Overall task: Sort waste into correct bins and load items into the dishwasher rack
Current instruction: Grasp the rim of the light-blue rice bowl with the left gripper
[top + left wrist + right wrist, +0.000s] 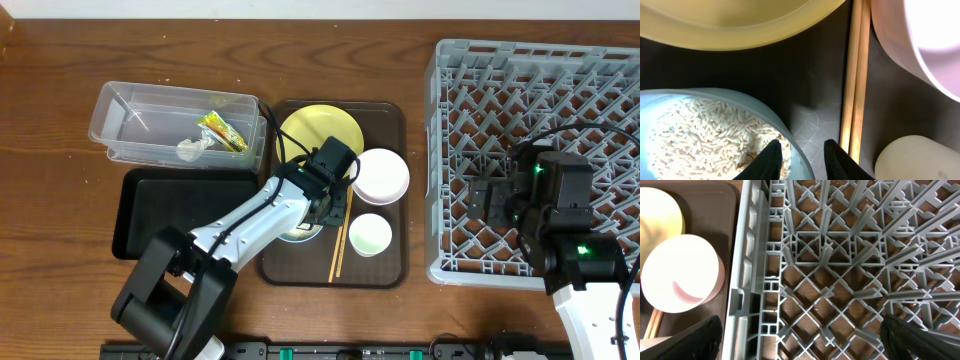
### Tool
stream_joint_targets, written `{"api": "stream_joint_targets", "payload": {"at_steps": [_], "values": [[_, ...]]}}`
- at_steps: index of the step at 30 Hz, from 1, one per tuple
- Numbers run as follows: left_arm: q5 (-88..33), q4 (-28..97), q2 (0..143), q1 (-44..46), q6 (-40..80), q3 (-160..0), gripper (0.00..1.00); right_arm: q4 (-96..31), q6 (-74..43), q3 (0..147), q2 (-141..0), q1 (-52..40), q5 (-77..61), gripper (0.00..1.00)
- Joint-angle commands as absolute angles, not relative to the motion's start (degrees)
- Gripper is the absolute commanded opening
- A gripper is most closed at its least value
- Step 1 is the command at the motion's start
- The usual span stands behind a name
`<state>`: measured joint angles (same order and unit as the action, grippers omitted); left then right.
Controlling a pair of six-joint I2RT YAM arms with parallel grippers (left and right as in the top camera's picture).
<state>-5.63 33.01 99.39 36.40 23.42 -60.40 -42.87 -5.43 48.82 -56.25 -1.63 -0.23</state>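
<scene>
My left gripper (pixel 318 215) (pixel 803 150) is down on the brown serving tray (pixel 390 270), its fingers closing astride the rim of the light blue bowl (pixel 297 236) (pixel 740 97). One finger is inside the bowl and one outside. The bowl holds whitish rice scraps (pixel 700 135). The yellow plate (pixel 318 128) (pixel 740 25), pinkish-white bowl (pixel 381 175) (pixel 920 40) (pixel 682 272), pale cup (pixel 370 235) (pixel 915 160) and chopsticks (pixel 340 245) (pixel 854 75) lie around it. My right gripper (pixel 500 200) (pixel 802 337) is wide open and empty over the left side of the grey dishwasher rack (pixel 600 80) (pixel 840 255).
The clear tub (pixel 120 110) at the back left holds the yellow-green wrapper (pixel 222 130) and the white tissue (pixel 192 148). The black tray (pixel 180 210) lies in front of it, left of the serving tray. The rack's left wall (pixel 747 280) stands between my right gripper and the dishes.
</scene>
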Motion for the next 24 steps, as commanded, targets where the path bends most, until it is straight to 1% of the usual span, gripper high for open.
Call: {"api": "stream_joint_targets", "payload": {"at_steps": [1, 3, 5, 6, 13, 24], "values": [[-5.34, 33.71, 99.98, 36.47, 26.28, -60.12, 0.31, -43.11, -5.76, 49.98, -56.16, -2.11, -0.32, 0.99], [-5.34, 33.91, 99.98, 36.51, 26.96, -60.12, 0.26, -43.11, -5.76, 49.98, -56.16, -2.11, -0.32, 0.99], [-5.34, 34.09, 99.98, 36.60, 26.94, -60.12, 0.20, -43.11, -5.76, 49.98, -56.14, -2.11, -0.30, 0.99], [-5.32, 34.35, 99.98, 36.73, 26.94, -60.12, 0.19, -43.11, -5.76, 49.98, -56.16, -2.11, -0.30, 0.99], [-5.19, 36.23, 99.98, 38.04, 26.94, -60.10, 0.19, -43.11, -5.78, 49.98, -56.14, -2.11, -0.34, 0.99], [-1.85, 36.60, 99.98, 40.01, 26.92, -60.10, 0.19, -43.13, -5.78, 49.98, -56.14, -2.11, -0.73, 0.99]]}}
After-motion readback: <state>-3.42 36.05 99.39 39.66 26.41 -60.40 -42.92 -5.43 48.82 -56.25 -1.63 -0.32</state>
